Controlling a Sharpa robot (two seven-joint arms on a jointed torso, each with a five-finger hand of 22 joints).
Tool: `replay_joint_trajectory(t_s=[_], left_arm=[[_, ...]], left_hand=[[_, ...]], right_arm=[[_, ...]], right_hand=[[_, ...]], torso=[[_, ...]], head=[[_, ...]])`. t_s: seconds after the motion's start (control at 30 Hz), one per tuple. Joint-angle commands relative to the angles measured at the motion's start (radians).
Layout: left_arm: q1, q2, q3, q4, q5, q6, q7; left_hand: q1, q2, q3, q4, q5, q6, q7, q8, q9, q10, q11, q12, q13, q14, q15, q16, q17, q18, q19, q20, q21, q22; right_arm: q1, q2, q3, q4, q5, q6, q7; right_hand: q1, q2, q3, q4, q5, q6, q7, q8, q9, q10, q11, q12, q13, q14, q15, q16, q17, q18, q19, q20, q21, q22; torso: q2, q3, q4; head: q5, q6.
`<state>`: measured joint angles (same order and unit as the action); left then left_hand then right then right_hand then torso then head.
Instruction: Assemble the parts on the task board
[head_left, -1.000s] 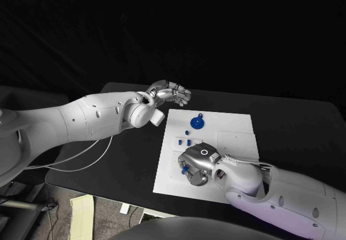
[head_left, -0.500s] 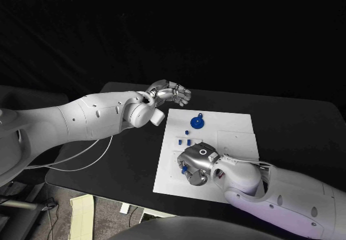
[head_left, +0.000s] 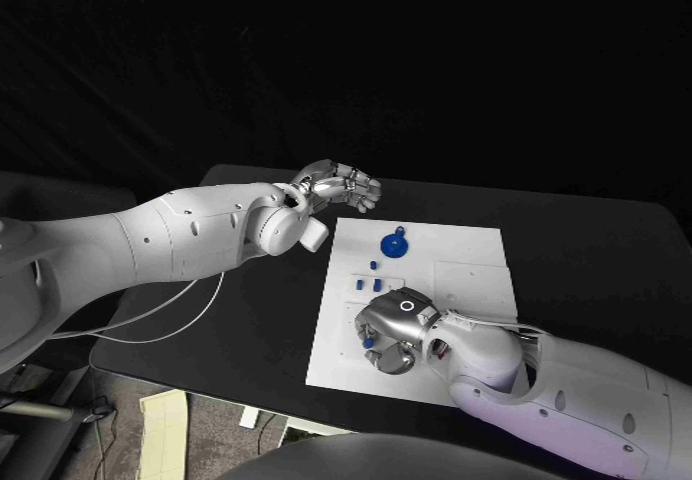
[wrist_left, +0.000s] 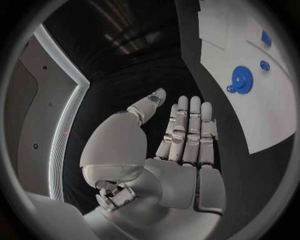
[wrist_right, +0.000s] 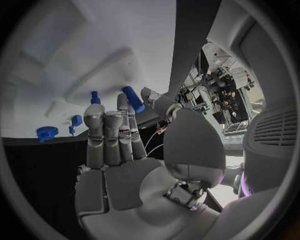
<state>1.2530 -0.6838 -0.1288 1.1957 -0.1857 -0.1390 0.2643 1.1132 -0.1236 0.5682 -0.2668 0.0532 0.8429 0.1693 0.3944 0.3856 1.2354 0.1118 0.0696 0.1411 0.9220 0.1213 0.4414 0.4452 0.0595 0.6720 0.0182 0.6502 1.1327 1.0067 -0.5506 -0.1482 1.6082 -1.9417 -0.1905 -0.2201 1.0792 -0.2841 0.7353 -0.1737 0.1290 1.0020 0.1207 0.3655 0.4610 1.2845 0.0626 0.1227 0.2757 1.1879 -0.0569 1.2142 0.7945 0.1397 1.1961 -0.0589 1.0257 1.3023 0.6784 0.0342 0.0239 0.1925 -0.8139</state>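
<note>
while right hand (head_left: 392, 332) pinches blue peg (wrist_right: 132, 99), left hand (head_left: 339, 187) off board edge (head_left: 335, 262)

Head cam: high, looks down on the table (head_left: 577, 250), board (head_left: 469, 270) low and right of centre, both arms in frame. Left wrist cam: behind left hand (wrist_left: 181, 145), off the board, gear (wrist_left: 242, 79) at 2 o'clock. Right wrist cam: close over board (wrist_right: 94, 55). All three share the board.

The white flat task board (head_left: 469, 290) lies under the right hand (head_left: 392, 328); the blue round gear (head_left: 394, 244) sits beyond it, near the left hand (head_left: 340, 187).
</note>
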Motion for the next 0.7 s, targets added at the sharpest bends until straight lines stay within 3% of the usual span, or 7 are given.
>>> replay_joint_trajectory(t_s=[0.03, 0.23, 0.7], left_arm=[[0.000, 0.002, 0.001, 0.002, 0.004, 0.016, 0.005], [0.000, 0.000, 0.001, 0.002, 0.004, 0.016, 0.004], [0.000, -0.001, 0.001, 0.002, 0.004, 0.018, 0.002]], left_hand=[[0.008, 0.000, -0.003, 0.004, 0.005, -0.010, -0.001, 0.004, -0.001, -0.003, 0.000, 0.003, -0.001, 0.005, 0.005, -0.004, 0.002, 0.017, -0.001, 0.008, -0.004, 0.001], [0.009, 0.001, -0.002, 0.004, 0.005, -0.010, -0.001, 0.004, -0.001, -0.003, 0.000, 0.003, -0.002, 0.005, 0.005, -0.005, 0.002, 0.018, -0.001, 0.008, -0.004, 0.002], [0.009, 0.000, -0.003, 0.005, 0.005, -0.011, 0.000, 0.003, -0.001, -0.004, 0.001, 0.002, -0.002, 0.004, 0.006, -0.006, 0.003, 0.017, -0.001, 0.008, -0.005, 0.002]], right_arm=[[-0.002, 0.000, -0.002, 0.001, 0.006, -0.002, 0.008], [-0.002, -0.003, -0.002, -0.002, 0.006, -0.020, 0.002], [-0.002, -0.024, -0.001, 0.016, 0.029, -0.168, 0.017]], right_hand=[[-0.007, 0.000, -0.009, -0.002, 0.001, -0.006, 0.001, -0.005, -0.002, -0.010, -0.002, -0.006, -0.002, 0.001, 0.007, -0.004, -0.001, 0.122, -0.005, -0.001, -0.003, -0.002], [-0.004, -0.002, -0.016, -0.001, -0.001, -0.011, 0.003, -0.009, -0.003, -0.015, 0.001, -0.009, -0.003, -0.001, 0.009, -0.005, -0.002, 0.122, -0.007, -0.002, -0.005, -0.003], [0.001, -0.016, -0.027, -0.010, -0.029, -0.060, 0.026, -0.041, -0.019, -0.067, 0.020, -0.038, -0.014, -0.011, 0.028, -0.008, -0.004, 0.122, -0.019, -0.001, -0.016, -0.005]], torso=[[0.000, 0.0001, 0.0004], [0.000, 0.0001, 0.0002], [0.000, 0.0004, 0.0000]], head=[[0.000, 0.000], [0.000, 0.001], [-0.001, 0.004]])
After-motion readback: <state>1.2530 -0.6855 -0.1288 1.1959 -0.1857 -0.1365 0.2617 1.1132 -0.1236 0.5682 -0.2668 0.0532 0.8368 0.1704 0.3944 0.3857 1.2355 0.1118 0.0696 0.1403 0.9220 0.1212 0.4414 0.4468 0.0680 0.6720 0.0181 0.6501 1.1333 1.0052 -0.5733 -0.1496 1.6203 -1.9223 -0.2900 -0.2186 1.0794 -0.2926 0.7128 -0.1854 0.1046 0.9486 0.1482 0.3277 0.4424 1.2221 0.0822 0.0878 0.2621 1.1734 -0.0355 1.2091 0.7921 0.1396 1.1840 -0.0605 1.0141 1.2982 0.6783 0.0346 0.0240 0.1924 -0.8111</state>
